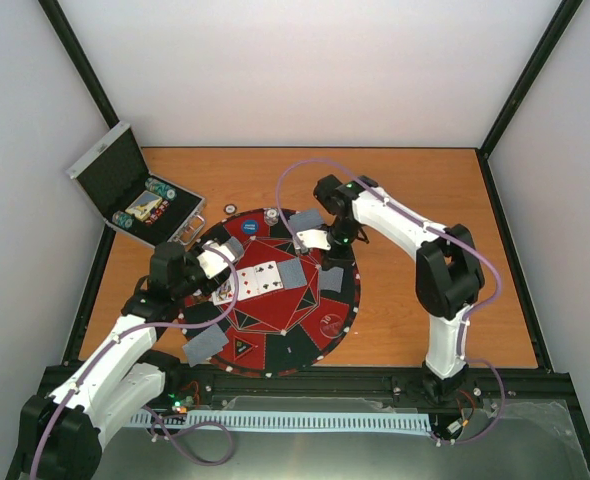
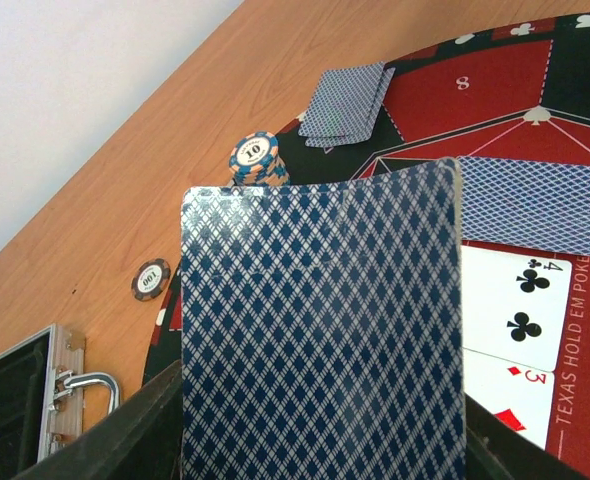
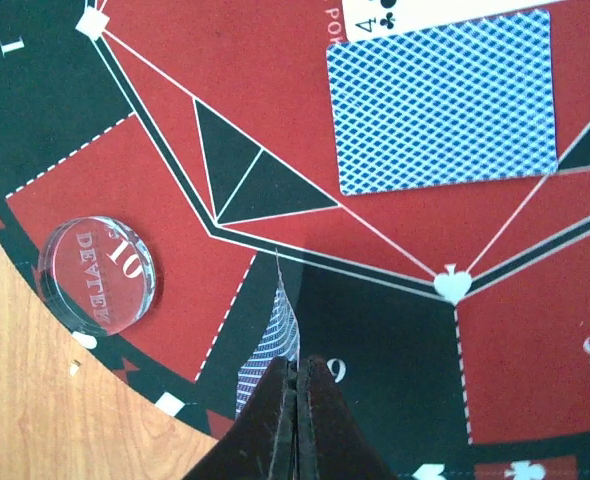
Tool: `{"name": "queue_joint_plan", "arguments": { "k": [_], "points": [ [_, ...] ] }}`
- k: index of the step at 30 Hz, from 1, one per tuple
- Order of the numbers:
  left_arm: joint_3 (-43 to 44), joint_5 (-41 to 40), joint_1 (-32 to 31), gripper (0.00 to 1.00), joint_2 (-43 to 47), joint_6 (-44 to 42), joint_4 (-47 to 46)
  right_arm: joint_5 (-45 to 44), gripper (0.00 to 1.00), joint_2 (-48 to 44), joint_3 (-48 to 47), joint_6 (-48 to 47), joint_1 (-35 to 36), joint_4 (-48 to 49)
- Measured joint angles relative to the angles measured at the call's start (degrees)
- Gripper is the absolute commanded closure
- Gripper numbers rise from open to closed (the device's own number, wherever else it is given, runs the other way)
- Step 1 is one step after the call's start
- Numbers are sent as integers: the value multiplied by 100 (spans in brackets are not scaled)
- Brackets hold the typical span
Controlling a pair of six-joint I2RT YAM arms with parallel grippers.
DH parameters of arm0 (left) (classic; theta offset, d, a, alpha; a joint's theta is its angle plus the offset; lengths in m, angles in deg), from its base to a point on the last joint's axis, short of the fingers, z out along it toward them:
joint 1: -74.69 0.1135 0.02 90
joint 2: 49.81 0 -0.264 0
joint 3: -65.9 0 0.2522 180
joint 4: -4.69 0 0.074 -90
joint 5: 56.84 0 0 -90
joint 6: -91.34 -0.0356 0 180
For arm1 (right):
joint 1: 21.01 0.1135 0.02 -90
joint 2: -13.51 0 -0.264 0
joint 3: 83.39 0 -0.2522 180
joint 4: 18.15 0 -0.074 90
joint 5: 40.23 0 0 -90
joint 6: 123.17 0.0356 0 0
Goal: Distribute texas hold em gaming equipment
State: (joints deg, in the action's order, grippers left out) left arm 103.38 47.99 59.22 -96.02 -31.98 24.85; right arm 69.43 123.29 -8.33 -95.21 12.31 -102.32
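Dealing step in hand, by my read; nearest the bases, one face-down card [image 1: 205, 343] lies at the near-left rim of the mat [image 1: 275, 322], w/ a dark triangular marker [image 1: 243, 348] just beside it; next, L fingers [image 2: 135, 430] grip a blue-backed card [image 2: 325, 330] upright over the mat's left edge (single card or thin pack, can't tell); mid-mat, a face-up 4 of clubs [image 2: 515, 300] and 3 of diamonds [image 2: 505, 400], a face-down card [image 2: 535, 205] overlapping the 4; farther, R fingers [image 3: 315, 420] are pinched narrow on a bent card [image 3: 275, 345] held edge-on above seat 9, clear dealer button [image 3: 97, 275] near; next move prob. calls for carrying it inward, laying it flat at the end of the mid-mat card row and letting go w/o nudging the button; beyond, a chip stack [image 2: 253, 158] at the mat's far rim, a lone chip [image 2: 151, 277] on the counter [image 1: 415, 180], open case [image 1: 135, 195] far left; both arms hang over the mat, so each must keep out of the other's path.
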Motion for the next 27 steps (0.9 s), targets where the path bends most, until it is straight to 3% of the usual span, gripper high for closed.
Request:
{"name": "queue_joint_plan", "arguments": {
  "k": [17,27],
  "points": [
    [0,-2,0,47,-2,-4,13,-511,97,391,-114,-1773,326,1056],
    [0,-4,-2,47,-17,-4,15,-544,97,870,-125,-2024,363,1401]
  ]
}}
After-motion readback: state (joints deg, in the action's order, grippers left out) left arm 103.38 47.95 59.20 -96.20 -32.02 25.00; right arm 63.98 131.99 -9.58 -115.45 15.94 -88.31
